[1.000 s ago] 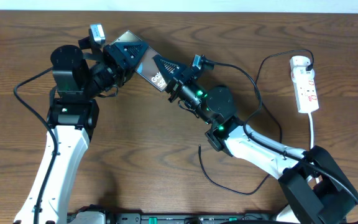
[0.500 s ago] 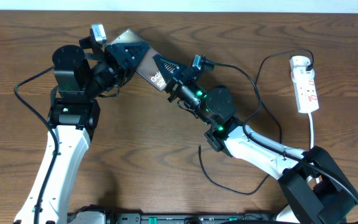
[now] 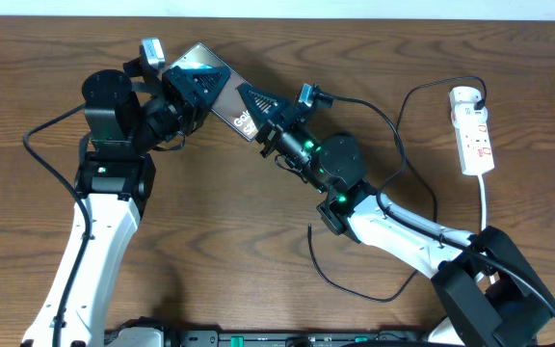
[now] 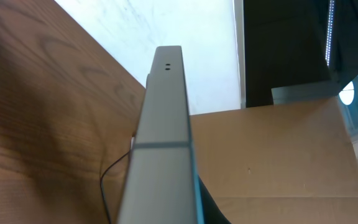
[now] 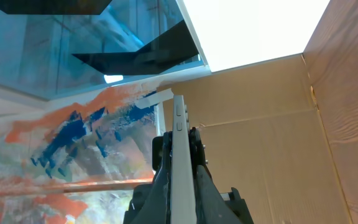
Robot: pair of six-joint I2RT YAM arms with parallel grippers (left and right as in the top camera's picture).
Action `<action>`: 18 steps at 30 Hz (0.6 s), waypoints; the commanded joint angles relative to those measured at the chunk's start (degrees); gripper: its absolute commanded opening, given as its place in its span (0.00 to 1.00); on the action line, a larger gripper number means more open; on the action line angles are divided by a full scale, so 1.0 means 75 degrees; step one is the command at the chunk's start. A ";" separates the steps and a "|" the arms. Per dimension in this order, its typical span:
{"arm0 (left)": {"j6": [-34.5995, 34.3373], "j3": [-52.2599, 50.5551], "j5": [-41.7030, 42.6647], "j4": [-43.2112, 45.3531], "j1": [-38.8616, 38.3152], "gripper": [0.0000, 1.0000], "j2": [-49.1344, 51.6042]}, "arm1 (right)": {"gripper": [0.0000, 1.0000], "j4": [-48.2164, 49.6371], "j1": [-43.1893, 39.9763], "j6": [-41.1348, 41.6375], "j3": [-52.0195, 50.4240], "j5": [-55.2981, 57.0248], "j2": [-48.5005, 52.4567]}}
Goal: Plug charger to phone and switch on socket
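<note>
Nearest you, both arms rose from the near edge of the wooden table [image 3: 258,212], the left one running straight up the left side and the right one slanting in from the lower right corner. Off to the right, the socket [image 3: 475,135] lay flat on the wood with its white cord trailing back toward the right arm's base. The charger [image 3: 479,93] had its black plug seated at the socket's far end, and its thin cable arced away to the left. Its connector tip was not at the phone's end.

Farther in, toward the middle, you had the right gripper [image 3: 258,108] pinching the phone [image 3: 224,96] at the end that carried the white lettering. In the right wrist view, the slab's thin grey edge with its side buttons stood between the dark fingers [image 5: 207,180], which were pressed against it.

The phone ran diagonally up and to the left, its glossy face upward. It was lifted clear of the wood.

At its far end, you had the left gripper [image 3: 193,85] clamped on the same phone. The left wrist view showed the grey edge running away from the camera, with two small holes near its tip. Beyond that lay the table's far edge and a pale wall.
</note>
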 commanded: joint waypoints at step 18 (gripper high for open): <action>0.0265 0.0035 0.0329 0.0160 -0.0210 0.07 0.0009 | 0.05 -0.0023 0.0420 0.0006 0.0149 -0.0976 -0.0052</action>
